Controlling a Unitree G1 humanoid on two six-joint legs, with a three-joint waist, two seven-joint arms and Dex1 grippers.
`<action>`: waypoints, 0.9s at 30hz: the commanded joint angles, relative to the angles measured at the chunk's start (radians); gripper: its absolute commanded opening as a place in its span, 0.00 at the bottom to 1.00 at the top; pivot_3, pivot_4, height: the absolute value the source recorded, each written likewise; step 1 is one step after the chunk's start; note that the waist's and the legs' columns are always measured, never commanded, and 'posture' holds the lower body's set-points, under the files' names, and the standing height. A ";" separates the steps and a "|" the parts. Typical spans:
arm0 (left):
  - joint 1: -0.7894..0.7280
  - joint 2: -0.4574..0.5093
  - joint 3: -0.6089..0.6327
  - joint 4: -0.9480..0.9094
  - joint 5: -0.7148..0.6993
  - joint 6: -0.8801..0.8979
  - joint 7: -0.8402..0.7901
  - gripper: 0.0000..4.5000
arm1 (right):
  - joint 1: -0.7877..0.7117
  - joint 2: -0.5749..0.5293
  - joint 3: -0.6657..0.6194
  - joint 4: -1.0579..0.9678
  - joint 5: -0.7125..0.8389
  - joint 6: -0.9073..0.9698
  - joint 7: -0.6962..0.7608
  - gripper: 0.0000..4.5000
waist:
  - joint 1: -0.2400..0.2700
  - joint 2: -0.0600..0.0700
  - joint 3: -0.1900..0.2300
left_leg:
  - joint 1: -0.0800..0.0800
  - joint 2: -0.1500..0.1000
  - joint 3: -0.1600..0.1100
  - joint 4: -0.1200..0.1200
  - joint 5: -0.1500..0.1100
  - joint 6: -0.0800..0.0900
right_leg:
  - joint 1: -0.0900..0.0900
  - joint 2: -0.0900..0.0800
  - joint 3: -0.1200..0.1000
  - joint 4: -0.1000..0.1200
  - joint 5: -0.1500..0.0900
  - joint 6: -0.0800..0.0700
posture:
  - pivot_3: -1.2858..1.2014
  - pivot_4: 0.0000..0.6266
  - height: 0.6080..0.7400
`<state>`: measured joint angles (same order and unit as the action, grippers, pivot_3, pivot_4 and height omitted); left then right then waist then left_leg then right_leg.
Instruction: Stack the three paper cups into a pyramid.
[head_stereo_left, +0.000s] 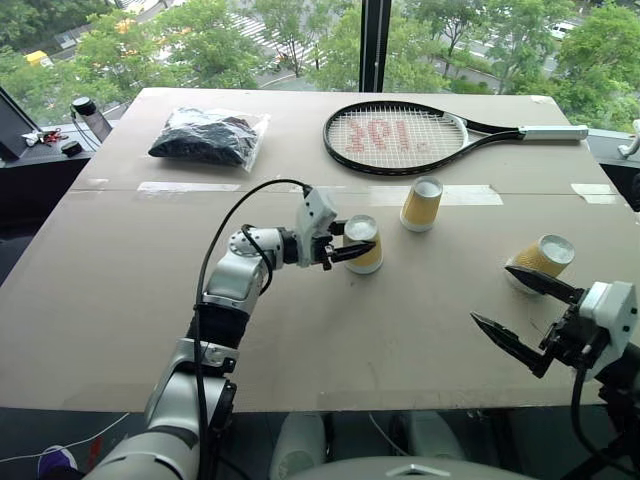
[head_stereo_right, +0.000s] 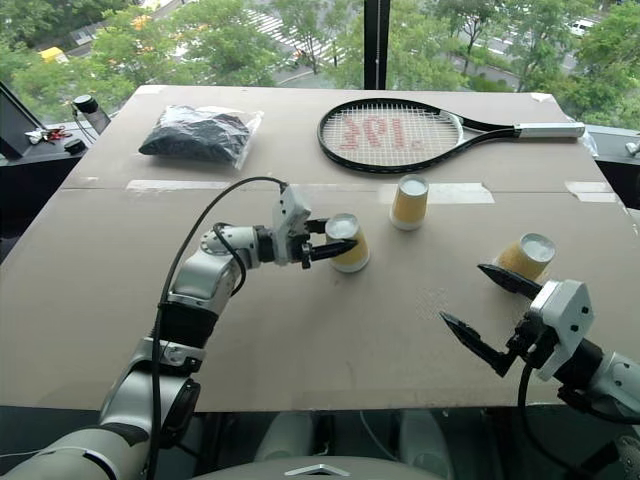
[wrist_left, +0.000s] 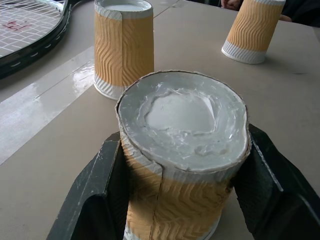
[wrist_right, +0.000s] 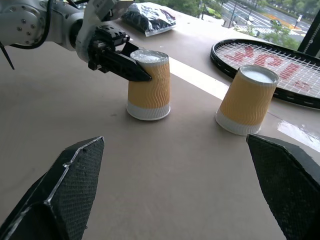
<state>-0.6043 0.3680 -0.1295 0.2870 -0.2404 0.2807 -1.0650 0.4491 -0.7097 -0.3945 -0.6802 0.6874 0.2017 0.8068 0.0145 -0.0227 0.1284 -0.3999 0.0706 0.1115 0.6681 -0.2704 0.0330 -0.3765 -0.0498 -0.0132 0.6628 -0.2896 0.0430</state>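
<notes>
Brown worktop (head_stereo_left: 120, 290). Tennis racket (head_stereo_left: 400, 138) at far edge. Three paper cups (head_stereo_left: 421, 203) near centre, all upside down, white bases up, axes upright. Left hand (head_stereo_left: 345, 250) clamps the nearest-left cup (head_stereo_left: 363, 244). Right hand (head_stereo_left: 510, 310) spread wide, holding nothing.

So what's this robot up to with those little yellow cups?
It is starting to build a pyramid from three paper cups, all upside down on the table. Its left gripper is clamped on the nearest cup, which stands on the table. A second cup sits close by, near the tennis racket. The third cup is off to the right, just beyond the right gripper, which is open and holds nothing. Nothing is stacked yet.
</notes>
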 joint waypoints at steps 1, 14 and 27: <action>0.000 0.003 0.012 -0.034 -0.019 0.010 0.005 0.49 | 0.009 -0.010 -0.068 -0.014 0.082 -0.002 0.073 1.00 | 0.000 0.000 0.000 | 0.000 0.000 0.000 0.000 0.000 0.000 | 0.000 0.000 0.000 0.000 0.000 0.000 | 0.52 0.24 1.00; -0.003 0.011 0.013 -0.029 -0.013 0.007 0.013 0.49 | -0.008 0.011 -0.134 0.064 0.149 0.000 0.165 1.00 | 0.000 0.000 0.000 | 0.000 0.000 0.000 0.000 0.000 0.000 | 0.000 0.000 0.000 0.000 0.000 0.000 | 0.52 0.24 1.00; -0.029 -0.002 -0.001 0.006 -0.001 0.004 0.011 0.49 | -0.038 0.017 -0.156 0.072 0.148 -0.003 0.200 1.00 | 0.000 0.000 0.000 | 0.000 0.000 0.000 0.000 0.001 -0.001 | 0.000 0.000 0.000 0.000 0.000 0.000 | 0.52 0.24 1.00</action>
<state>-0.6097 0.3663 -0.1281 0.2934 -0.2399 0.2867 -1.0522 0.4066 -0.6994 -0.5173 -0.5836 0.8244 0.2127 0.9997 0.0150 -0.0227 0.1284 -0.3996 0.0704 0.1112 0.6683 -0.2696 0.0316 -0.3764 -0.0497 -0.0127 0.6630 -0.2895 0.0432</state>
